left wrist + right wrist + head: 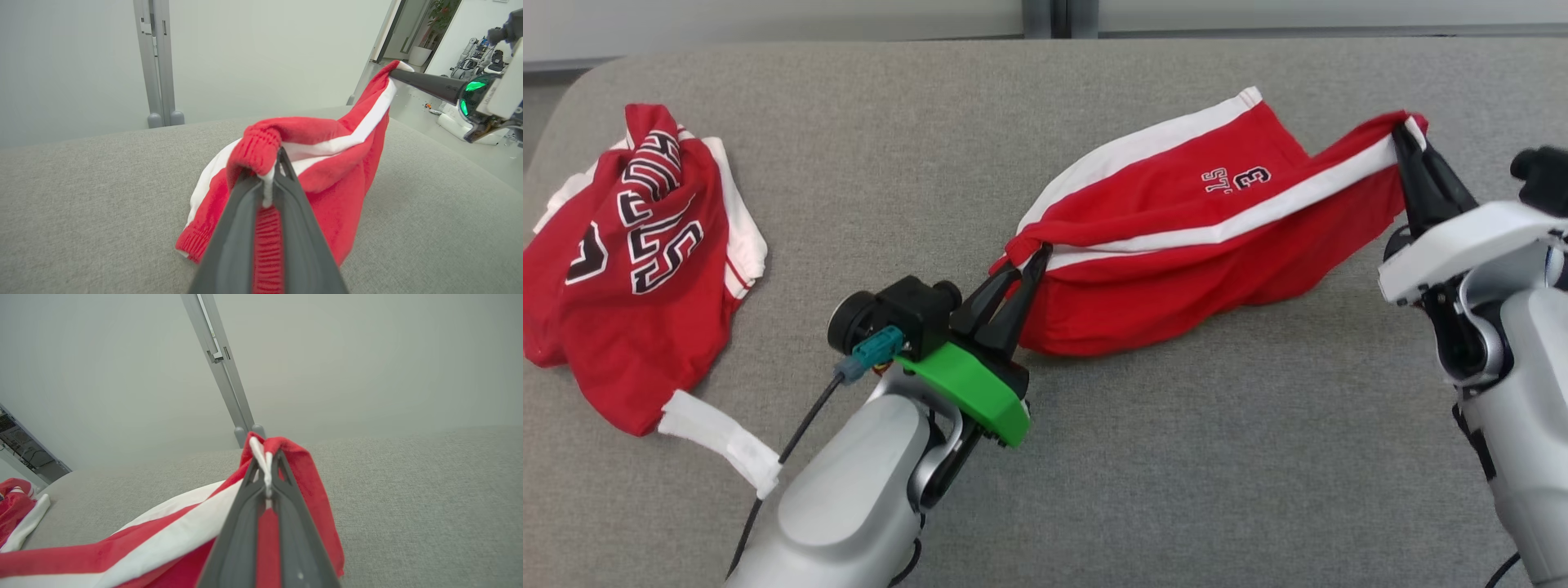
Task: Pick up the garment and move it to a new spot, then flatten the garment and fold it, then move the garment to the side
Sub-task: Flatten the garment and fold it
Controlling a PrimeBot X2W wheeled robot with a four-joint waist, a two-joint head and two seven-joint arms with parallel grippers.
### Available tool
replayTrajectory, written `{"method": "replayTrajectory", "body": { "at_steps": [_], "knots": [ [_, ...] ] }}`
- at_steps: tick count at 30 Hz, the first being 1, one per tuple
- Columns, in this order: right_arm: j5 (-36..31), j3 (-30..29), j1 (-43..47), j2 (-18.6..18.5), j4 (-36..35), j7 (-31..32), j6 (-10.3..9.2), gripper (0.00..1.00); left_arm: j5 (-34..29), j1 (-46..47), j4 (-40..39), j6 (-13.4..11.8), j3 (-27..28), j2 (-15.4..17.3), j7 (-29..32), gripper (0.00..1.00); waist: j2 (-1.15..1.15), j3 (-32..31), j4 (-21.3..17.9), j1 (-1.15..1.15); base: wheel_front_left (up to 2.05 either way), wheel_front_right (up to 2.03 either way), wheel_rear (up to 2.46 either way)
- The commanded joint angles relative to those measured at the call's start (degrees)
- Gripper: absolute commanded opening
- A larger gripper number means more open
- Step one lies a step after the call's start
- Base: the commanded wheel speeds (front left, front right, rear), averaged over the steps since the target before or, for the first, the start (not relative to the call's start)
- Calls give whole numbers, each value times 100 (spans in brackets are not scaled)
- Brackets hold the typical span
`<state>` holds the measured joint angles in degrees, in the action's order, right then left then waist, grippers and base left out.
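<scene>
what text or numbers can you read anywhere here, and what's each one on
"ST." plus two blocky characters, perhaps "3E": small dark white-edged print on the red shorts, upside down in the head view, so the reading is unsure.
Large dark white-edged block characters on the crumpled red jersey: broken up by folds, not readable as a word or number.
The wrist views show no print on the shorts.

Head cam: up high, staring down at grey woven fabric surface point(1176, 457), mid distance. Left wrist cam: low, super close along left gripper point(278, 163), right gripper point(392, 73) at 2 o'clock. Right wrist cam: same, low and tight. All share red white-striped fleece shorts point(1176, 220); wrist cams share grey metal post point(157, 61) near 11 o'clock.
</scene>
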<state>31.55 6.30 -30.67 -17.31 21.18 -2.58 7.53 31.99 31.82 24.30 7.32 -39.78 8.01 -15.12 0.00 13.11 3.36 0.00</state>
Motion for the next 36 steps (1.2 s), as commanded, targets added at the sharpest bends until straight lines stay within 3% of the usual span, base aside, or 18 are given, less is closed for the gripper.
{"method": "replayTrajectory", "body": {
  "at_steps": [1, 15, 16, 17, 18, 19, 24, 32, 36],
  "knots": [
    [-56, 55, -309, -52, 234, 27, -8, 0, 80, 242, 112, 16, -11, -42, -3, 0, 0, 394, 265, 0, 0, 0, 0],
    [-480, 309, -2776, 211, 2990, -216, -8, 0, 505, 1392, 1043, 19, -222, -258, -2, 0, 0, 1040, 560, 0, 0, 0, 0],
    [-499, 328, -2873, 234, 3127, -259, -8, 0, 509, 1427, 1067, 19, -235, -277, -3, 4, 0, 1054, 574, 0, 0, 0, 0],
    [-529, 356, -2970, 249, 3280, -311, -8, 3, 525, 1453, 1112, 19, -237, -292, -3, 45, 0, 1065, 587, 0, 0, 0, 0],
    [-536, 374, -3038, 258, 3397, -371, -8, 38, 522, 1467, 1151, 20, -244, -306, -3, 83, 0, 1069, 593, 0, 0, 0, 0],
    [-511, 367, -3105, 278, 3539, -459, -8, 100, 495, 1490, 1210, 20, -236, -323, -2, 100, 0, 1067, 599, 0, 0, 0, 0],
    [-462, 616, -3105, 299, 3928, -696, -8, 100, 256, 1421, 1287, 20, -137, -313, -3, 100, 0, 949, 577, 0, 0, 0, 0],
    [-156, 1152, -2715, -12, 4088, -737, -8, 100, -259, 676, 810, 20, 657, 72, -2, 100, 0, 744, 505, 0, 0, 0, 0],
    [17, 1328, -2476, -220, 4172, -727, -8, 100, -543, 205, 322, -103, 1247, 150, -3, 100, 0, 699, 552, 0, 0, 0, 0]
  ]
}}
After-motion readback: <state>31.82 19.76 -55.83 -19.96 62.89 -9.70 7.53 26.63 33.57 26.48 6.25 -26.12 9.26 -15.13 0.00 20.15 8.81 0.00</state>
